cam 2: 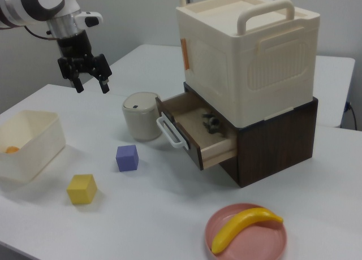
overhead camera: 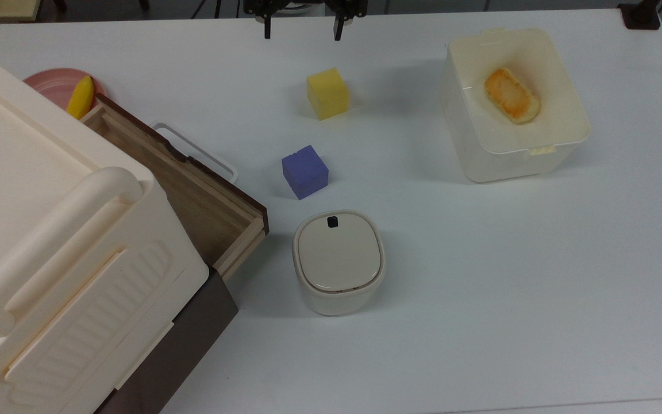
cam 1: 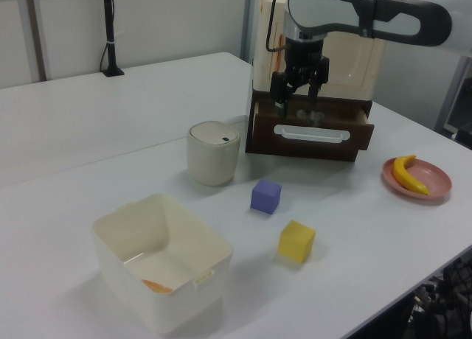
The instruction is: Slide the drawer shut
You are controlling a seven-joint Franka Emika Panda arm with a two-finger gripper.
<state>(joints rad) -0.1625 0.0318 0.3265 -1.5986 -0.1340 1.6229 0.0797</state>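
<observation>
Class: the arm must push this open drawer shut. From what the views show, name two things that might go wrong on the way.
1. The gripper hangs open, high and well away from the drawer; coming in, it may clip the lidded tub or the purple cube near the drawer front.
2. The white loop handle sticks out; a finger could snag in it, or an off-centre push might jam the drawer.

The drawer (cam 2: 195, 130) is seen pulled out of the cabinet (cam 2: 271, 141), on which a lidded box (cam 2: 249, 51) is stacked. In the right view, a lidded tub (cam 2: 141, 116) is placed just left of the drawer front, with two cubes (cam 2: 126, 157) (cam 2: 82, 189) nearer and an open container (cam 2: 25, 144) at far left. A plate (cam 2: 246, 234) bearing a banana (cam 2: 243, 226) is set nearest, and the gripper (cam 2: 87, 82) is held above the table, well apart from the drawer.
</observation>
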